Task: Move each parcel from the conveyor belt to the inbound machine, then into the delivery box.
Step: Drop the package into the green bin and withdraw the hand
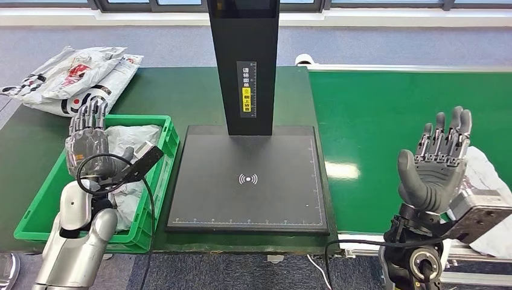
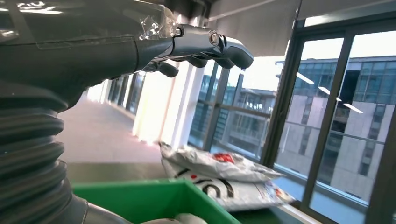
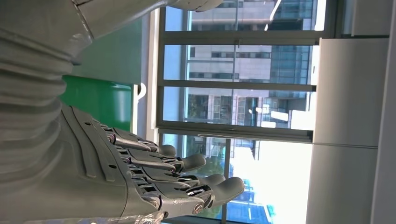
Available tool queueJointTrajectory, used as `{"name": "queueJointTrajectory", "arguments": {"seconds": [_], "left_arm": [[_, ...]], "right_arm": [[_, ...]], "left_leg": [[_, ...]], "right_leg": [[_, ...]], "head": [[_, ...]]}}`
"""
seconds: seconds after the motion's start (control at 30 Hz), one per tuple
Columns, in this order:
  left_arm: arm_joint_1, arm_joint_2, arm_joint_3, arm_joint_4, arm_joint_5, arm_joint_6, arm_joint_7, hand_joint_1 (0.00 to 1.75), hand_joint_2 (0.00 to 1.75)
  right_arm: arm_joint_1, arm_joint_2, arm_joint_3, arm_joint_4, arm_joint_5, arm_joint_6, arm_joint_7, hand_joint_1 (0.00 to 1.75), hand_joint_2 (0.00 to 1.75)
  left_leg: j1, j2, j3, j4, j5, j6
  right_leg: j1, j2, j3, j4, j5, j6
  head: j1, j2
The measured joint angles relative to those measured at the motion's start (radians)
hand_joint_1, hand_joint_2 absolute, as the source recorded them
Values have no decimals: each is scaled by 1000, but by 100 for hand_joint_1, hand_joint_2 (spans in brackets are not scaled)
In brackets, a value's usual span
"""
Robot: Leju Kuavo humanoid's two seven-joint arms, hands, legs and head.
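A crumpled grey-white parcel [image 1: 486, 173] lies on the green conveyor belt [image 1: 398, 115] at the far right, partly hidden behind my right hand [image 1: 438, 163]. That hand is raised just left of the parcel, palm open, fingers spread upward and holding nothing; its straight fingers [image 3: 187, 179] show against windows. The black inbound machine [image 1: 247, 181], a flat scan plate with an upright post, stands in the middle. My left hand [image 1: 87, 136] hovers empty over the green delivery box [image 1: 42, 199], fingers extended [image 2: 205, 44]. Grey parcels [image 1: 130, 140] lie inside the box.
More bagged parcels [image 1: 72, 78] are piled on the dark green table behind the box, also seen as white bags [image 2: 219, 170] beyond the box rim [image 2: 140, 200]. A cable loops from my left wrist. Windows and grey carpet lie beyond the table.
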Motion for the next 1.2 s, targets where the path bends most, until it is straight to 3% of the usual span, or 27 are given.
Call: {"name": "queueJointTrajectory", "arguments": {"seconds": [0.1,0.27,0.37,0.57,0.7,1.2], "left_arm": [[-9,-14,-8,9,96,6,-38,0,175],[-18,-66,-59,6,586,-35,-225,0,175],[-17,-87,-97,-5,725,-55,-267,0,175],[-2,-145,-168,-55,1019,-73,-362,0,175],[9,-178,-229,-65,1065,-72,-369,0,175],[25,-229,-279,-64,1065,-89,-362,0,175]], "right_arm": [[0,0,0,2,8,-4,2,0,175],[-4,-5,0,33,151,-33,36,0,175],[-10,-9,0,58,215,-46,53,0,175],[-43,-14,-2,163,551,-147,188,0,175],[-59,-17,-17,257,727,-228,259,0,175],[-24,-21,-152,413,1010,-292,407,0,175]], "left_leg": [[0,0,0,0,0,0],[0,-1,0,0,0,0],[0,0,0,0,0,0],[0,-1,0,0,0,1],[0,-1,0,0,0,1],[0,-1,-1,0,-1,1]], "right_leg": [[0,0,0,0,0,0],[-1,-1,1,0,0,0],[-1,0,0,0,0,0],[-2,-1,1,0,0,1],[-2,-1,1,0,0,1],[-2,-2,0,0,0,1]], "head": [[0,0],[0,0],[0,0],[0,0],[0,0],[0,0]]}}
